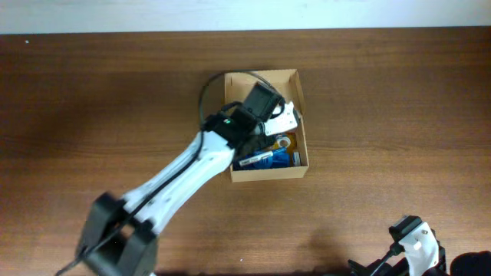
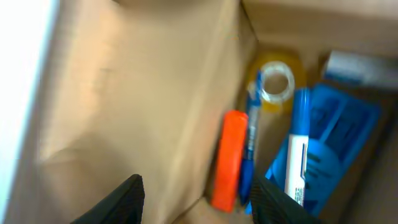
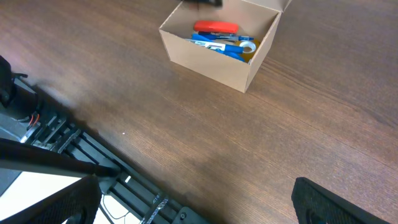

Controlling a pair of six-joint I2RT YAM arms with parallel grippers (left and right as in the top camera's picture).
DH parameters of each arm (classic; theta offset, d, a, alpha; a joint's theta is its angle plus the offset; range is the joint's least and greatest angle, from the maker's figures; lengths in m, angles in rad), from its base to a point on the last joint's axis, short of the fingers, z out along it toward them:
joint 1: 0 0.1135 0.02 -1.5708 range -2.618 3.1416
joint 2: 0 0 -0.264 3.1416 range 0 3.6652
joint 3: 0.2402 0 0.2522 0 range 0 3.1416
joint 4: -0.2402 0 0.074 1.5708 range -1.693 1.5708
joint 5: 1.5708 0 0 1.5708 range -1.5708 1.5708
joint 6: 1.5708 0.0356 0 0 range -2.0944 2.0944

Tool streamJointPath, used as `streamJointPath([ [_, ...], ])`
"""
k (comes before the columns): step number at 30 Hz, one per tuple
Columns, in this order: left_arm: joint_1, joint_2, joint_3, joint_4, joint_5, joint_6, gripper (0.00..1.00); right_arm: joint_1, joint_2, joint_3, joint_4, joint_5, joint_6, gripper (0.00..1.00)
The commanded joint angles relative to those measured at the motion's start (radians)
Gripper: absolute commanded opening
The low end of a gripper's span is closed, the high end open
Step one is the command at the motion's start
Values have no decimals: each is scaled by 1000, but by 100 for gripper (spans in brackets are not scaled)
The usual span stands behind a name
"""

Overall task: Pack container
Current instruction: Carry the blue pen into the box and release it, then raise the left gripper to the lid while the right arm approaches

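Observation:
The container (image 1: pixel 268 173) is a small tan cardboard box, open at the middle of the table; it also shows in the right wrist view (image 3: pixel 217 62). My left gripper (image 1: pixel 276 115) is over the box, open and empty (image 2: pixel 196 186), next to the box's inner wall (image 2: pixel 137 93). Inside lie an orange marker (image 2: pixel 227 155), a blue pen (image 2: pixel 251 143), a clear tape roll (image 2: pixel 277 81), a white and blue marker (image 2: pixel 298 149) and a blue packet (image 2: pixel 336 137). My right gripper (image 1: pixel 414 245) is open and empty (image 3: pixel 199 186) at the table's front right, far from the box.
The brown wooden table (image 1: pixel 383 115) surrounds the box. The table's front edge and a black metal frame (image 3: pixel 62 143) lie below my right gripper. The box's lid flap (image 1: pixel 295 84) stands open at the far side.

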Motion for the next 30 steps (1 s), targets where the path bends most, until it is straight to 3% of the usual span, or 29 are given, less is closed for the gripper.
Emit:
streamJointPath([
  [1, 4, -130, 34, 5, 26, -116, 54, 5, 8, -1, 2, 8, 11, 99],
  [6, 92, -222, 34, -17, 31, -288, 54, 5, 8, -1, 2, 8, 11, 99],
  [10, 237, -222, 34, -35, 279, -295, 54, 5, 8, -1, 2, 8, 11, 99],
  [15, 368, -216, 34, -16, 298, -292, 54, 5, 8, -1, 2, 8, 11, 99],
  [30, 420, -216, 34, -18, 297, -292, 55, 5, 8, -1, 2, 8, 11, 99],
])
